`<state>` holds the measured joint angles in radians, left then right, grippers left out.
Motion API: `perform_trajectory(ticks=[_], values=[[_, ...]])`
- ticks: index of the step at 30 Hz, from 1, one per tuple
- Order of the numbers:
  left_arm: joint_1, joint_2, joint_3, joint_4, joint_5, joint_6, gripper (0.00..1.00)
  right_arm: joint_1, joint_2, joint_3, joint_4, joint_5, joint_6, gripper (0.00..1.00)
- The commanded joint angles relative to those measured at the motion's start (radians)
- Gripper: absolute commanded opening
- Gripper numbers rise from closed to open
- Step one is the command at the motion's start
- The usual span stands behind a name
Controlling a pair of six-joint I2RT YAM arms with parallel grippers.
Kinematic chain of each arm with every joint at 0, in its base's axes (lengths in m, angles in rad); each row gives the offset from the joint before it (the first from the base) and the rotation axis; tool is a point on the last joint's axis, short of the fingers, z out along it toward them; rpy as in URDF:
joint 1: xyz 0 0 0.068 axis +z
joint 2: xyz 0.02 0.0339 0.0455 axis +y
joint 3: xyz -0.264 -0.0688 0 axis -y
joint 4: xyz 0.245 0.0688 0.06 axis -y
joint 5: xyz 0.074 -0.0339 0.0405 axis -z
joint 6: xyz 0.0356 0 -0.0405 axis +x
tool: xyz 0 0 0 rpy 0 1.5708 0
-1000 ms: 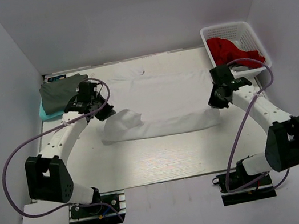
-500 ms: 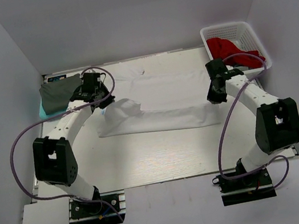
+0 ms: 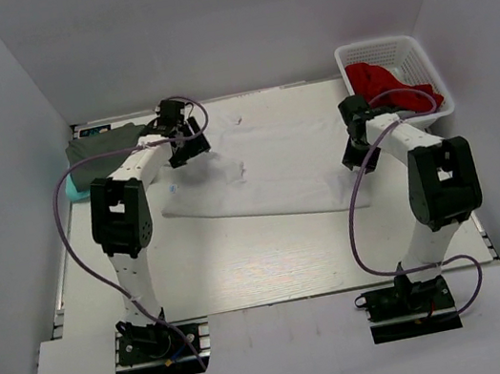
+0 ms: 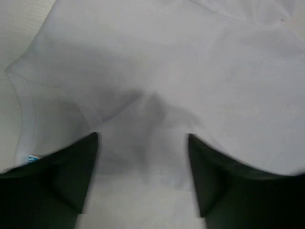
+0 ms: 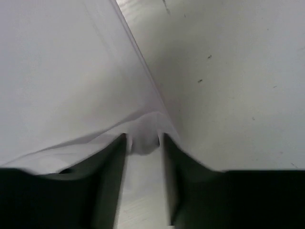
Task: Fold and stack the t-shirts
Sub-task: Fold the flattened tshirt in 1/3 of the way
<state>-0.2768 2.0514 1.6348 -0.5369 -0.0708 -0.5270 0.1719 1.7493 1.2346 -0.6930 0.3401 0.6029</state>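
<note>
**Q:** Where does the white t-shirt (image 3: 266,169) lie?

**A:** Folded flat across the middle of the table (image 3: 243,256). The dark grey t-shirt (image 3: 101,153) rests on the teal t-shirt (image 3: 74,187) at the far left.

**Q:** And the grippers?

**A:** The left gripper (image 3: 191,149) has its jaws spread wide over the shirt's left end, gripping nothing. The right gripper (image 3: 354,159) is opening at the shirt's right edge, with a tuck of cloth between its fingers (image 5: 109,176).

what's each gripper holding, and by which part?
The right gripper holds nothing, having just let go of the white t-shirt's side edge. The left gripper holds nothing: its fingers stand apart over the same shirt.
</note>
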Motion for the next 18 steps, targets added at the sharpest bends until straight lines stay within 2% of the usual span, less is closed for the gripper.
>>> perform_trajectory(ticks=[1,2,3,4,6,9,13,14,18], values=[[0.013,0.016,0.133,-0.124,-0.081,-0.013,1.0,-0.008,0.033,0.087,-0.042,0.076,0.037,0.52],[0.013,0.016,0.148,-0.145,-0.096,-0.024,1.0,-0.008,0.032,0.104,-0.052,0.082,0.034,0.56],[0.013,0.016,0.158,-0.146,-0.096,-0.024,1.0,-0.005,0.018,0.112,-0.057,0.08,0.031,0.76],[0.013,0.016,0.158,-0.146,-0.096,-0.024,1.0,-0.002,0.01,0.115,-0.059,0.082,0.026,0.83],[0.013,-0.034,0.131,-0.123,-0.077,-0.024,1.0,0.003,-0.032,0.106,-0.043,0.047,0.0,0.9],[0.013,-0.121,0.062,-0.075,-0.041,-0.024,1.0,0.015,-0.097,0.019,0.007,-0.065,-0.026,0.9],[-0.005,-0.23,-0.168,0.01,0.018,-0.057,1.0,0.041,-0.212,-0.124,0.207,-0.255,-0.069,0.9],[-0.005,-0.246,-0.247,0.031,0.028,-0.07,1.0,0.043,-0.215,-0.171,0.226,-0.262,-0.071,0.9],[0.007,-0.264,-0.395,0.092,0.086,-0.1,1.0,0.054,-0.214,-0.23,0.308,-0.309,-0.078,0.9]])
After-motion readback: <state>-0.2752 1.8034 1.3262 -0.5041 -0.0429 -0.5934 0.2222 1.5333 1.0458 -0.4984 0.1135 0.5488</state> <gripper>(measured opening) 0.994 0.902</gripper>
